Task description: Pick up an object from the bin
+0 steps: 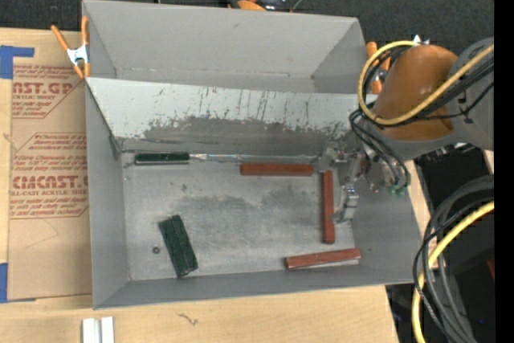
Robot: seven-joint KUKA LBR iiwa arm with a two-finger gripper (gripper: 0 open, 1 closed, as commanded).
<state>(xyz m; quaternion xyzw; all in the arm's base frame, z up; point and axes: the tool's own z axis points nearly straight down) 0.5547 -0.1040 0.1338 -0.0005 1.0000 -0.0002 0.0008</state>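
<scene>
Bin access: centre open, right end crowded.
The middle floor of the bin (241, 209) lies bare. At the right wall the hand (351, 193) sits just beside a front-to-back red-brown bar (328, 207). A back bar (277, 169) and a front-right bar (323, 259) hem that corner. A back-left green block (161, 159) and a front-left green block (177, 246) narrow the left side.

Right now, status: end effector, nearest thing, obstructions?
End effector at bin's right side. Nearest red-brown bar just beside it. Second red-brown bar by that bar's top end.

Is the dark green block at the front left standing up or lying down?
Lying down: the dark green block rests lengthwise on the bin floor.
</scene>
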